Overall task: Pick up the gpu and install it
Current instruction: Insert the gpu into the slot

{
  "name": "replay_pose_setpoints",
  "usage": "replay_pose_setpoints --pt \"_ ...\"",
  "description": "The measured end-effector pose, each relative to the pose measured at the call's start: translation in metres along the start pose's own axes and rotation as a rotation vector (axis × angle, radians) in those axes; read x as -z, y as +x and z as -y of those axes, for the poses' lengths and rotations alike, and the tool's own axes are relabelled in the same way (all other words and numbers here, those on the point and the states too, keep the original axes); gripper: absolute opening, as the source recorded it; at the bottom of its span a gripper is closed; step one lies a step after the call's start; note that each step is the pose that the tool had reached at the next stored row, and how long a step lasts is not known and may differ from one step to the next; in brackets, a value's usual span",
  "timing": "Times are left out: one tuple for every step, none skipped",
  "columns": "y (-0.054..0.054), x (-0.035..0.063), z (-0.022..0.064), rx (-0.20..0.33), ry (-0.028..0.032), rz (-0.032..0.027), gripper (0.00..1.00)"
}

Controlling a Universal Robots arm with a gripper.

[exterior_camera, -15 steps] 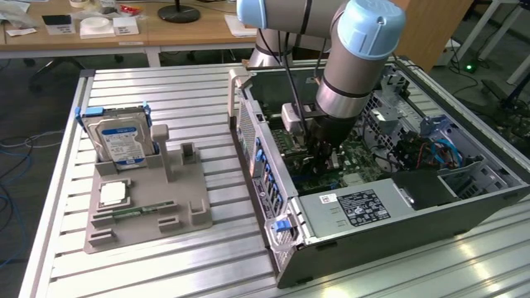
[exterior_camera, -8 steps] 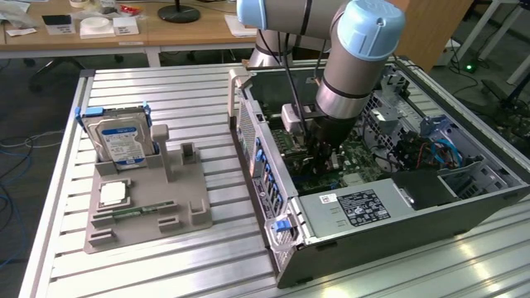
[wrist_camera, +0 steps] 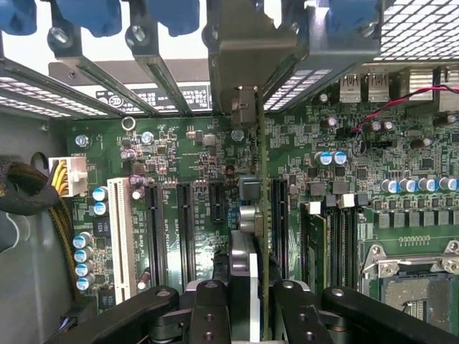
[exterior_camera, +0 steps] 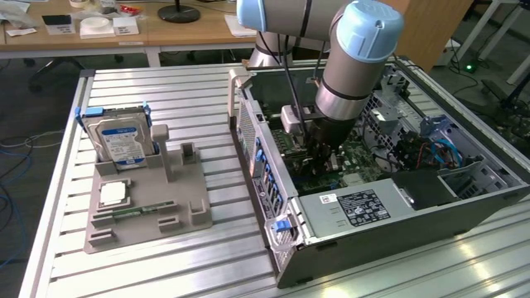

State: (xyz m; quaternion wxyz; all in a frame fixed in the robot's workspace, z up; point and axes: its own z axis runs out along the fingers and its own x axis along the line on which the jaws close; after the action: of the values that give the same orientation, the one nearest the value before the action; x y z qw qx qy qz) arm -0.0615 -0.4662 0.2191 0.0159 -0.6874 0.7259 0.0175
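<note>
**Lab room behind the bench**

A ribbed aluminium table (exterior_camera: pixel 166 93) fills the foreground. Behind it stands a wooden desk (exterior_camera: pixel 157 31) carrying white boxes (exterior_camera: pixel 97 26) and a black lamp base (exterior_camera: pixel 179 12). Blue cables (exterior_camera: pixel 10 205) trail over the grey floor (exterior_camera: pixel 25 118) at the exterior view's left.

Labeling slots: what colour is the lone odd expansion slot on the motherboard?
White; the expansion slot stands out beside black ones on the green motherboard. Wrist view shows it best.

Beside the one open dark-grey metal computer case (exterior_camera: pixel 364 248) stands one grey plastic parts holder (exterior_camera: pixel 141 214). On that holder: one silver hard drive with blue label (exterior_camera: pixel 123 144), one square silver processor chip (exterior_camera: pixel 115 193), one narrow green memory stick (exterior_camera: pixel 136 211).
</note>
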Motion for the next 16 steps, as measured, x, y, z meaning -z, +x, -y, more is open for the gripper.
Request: replay_pose_setpoints --pt "0.0000 -0.0001 0.0000 0.000 0.0000 0.0001 0.28" --pt "0.0000 -0.0001 0.0000 0.000 -0.0001 0.0001 0.28" --pt "0.0000 -0.0001 0.0000 0.000 0.0000 0.0001 0.28" --pt "-0.0001 0.0001 0.0000 0.000 0.0001 0.0005 0.28" --pt "-0.0002 0.0005 0.0000 0.000 0.0004 0.0012 0.28" --pt "-0.0004 0.0005 0.0001 0.000 0.0013 0.0034 0.28" --pt "-0.0004 0.0016 0.0001 0.000 0.0009 0.0025 0.28" --pt "-0.0004 0.0021 0.0001 0.000 0.0005 0.0016 0.28" --pt "-0.0002 0.0025 0.0000 0.000 0.0002 0.0009 0.28" --pt "-0.0002 0.0025 0.0000 0.000 0.0001 0.0008 0.28" --pt "-0.0002 0.0025 0.0000 0.000 0.0002 0.0008 0.28" --pt "-0.0002 0.0026 0.0000 0.000 0.0002 0.0007 0.28" --pt "-0.0002 0.0026 0.0000 0.000 0.0002 0.0005 0.28" --pt "-0.0002 0.0026 0.0000 0.000 0.0001 0.0006 0.28" --pt "-0.0002 0.0026 0.0000 0.000 0.0002 0.0005 0.28" --pt "-0.0002 0.0026 0.0000 0.000 0.0001 0.0005 0.28"
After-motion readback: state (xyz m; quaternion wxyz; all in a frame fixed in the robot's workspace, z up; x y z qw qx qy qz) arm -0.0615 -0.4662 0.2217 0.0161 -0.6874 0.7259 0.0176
